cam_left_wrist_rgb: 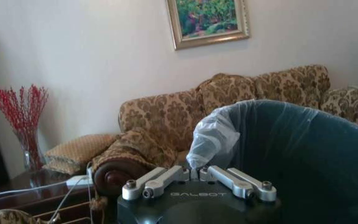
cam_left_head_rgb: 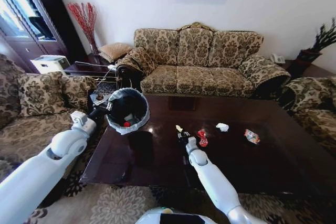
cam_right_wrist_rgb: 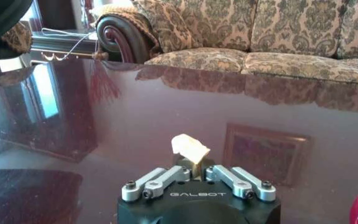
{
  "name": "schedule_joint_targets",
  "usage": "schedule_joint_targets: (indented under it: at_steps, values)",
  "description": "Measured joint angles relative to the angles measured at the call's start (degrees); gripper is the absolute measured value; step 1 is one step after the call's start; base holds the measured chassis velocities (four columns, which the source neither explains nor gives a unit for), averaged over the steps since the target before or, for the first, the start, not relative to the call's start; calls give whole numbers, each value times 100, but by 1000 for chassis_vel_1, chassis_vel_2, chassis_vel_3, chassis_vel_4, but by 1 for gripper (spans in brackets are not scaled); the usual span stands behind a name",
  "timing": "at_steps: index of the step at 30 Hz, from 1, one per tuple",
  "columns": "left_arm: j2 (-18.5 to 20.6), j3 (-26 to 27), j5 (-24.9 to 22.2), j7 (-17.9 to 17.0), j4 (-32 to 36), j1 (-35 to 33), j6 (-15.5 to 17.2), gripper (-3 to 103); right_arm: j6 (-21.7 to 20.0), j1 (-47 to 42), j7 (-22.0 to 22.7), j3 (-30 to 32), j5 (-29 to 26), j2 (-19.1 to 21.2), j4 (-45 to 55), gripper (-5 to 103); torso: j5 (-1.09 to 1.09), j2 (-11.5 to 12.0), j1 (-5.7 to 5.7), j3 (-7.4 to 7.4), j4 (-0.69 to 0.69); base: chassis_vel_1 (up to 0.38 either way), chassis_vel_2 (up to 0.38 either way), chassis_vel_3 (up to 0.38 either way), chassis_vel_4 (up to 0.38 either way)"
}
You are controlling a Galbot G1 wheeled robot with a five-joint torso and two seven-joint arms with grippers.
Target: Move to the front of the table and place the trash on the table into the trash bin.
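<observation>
My left gripper (cam_left_head_rgb: 111,106) is shut on the rim of the trash bin (cam_left_head_rgb: 129,109), a round bin lined with a pale bag that hangs tilted over the table's left end. Its fingers (cam_left_wrist_rgb: 166,179) pinch the pale bag edge (cam_left_wrist_rgb: 213,137). A red piece (cam_left_head_rgb: 126,124) lies inside the bin. My right gripper (cam_left_head_rgb: 181,135) is low over the middle of the dark glossy table (cam_left_head_rgb: 157,166), shut on a tiny yellowish scrap (cam_right_wrist_rgb: 189,148). To its right, a red crumpled wrapper (cam_left_head_rgb: 202,137), a white paper wad (cam_left_head_rgb: 222,127) and a multicoloured wrapper (cam_left_head_rgb: 252,136) lie on the top.
A patterned sofa (cam_left_head_rgb: 199,61) stands behind the table, another (cam_left_head_rgb: 37,108) on the left and an armchair (cam_left_head_rgb: 317,103) on the right. A side table with a vase of red twigs (cam_left_head_rgb: 84,22) fills the back left corner. Patterned carpet (cam_left_head_rgb: 115,203) lies before the table.
</observation>
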State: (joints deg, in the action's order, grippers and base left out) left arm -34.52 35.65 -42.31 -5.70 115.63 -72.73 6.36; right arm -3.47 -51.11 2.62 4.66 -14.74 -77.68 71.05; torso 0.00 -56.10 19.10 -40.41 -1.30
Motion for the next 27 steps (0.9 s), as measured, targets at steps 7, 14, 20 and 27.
schedule_joint_targets:
  at_steps: [7,14,20,27]
  values:
    - [4,0,0,0,-8,13,-9,3,-3,-133,23,52,-89,92,267,-2,0,0,0,0,0,0,0,0,0]
    - [99,0,-23,7,-15,16,-12,3,45,-503,42,157,-369,480,1648,-2,0,0,0,0,0,0,0,0,0]
    - [258,-95,-78,9,-6,75,-12,3,346,-637,-626,172,-1134,889,3145,-1,1,0,0,0,1,0,0,0,0]
    - [342,-150,-64,29,212,-158,14,3,-78,-646,-1083,239,-2688,1446,5139,0,-1,0,0,0,0,0,0,0,0]
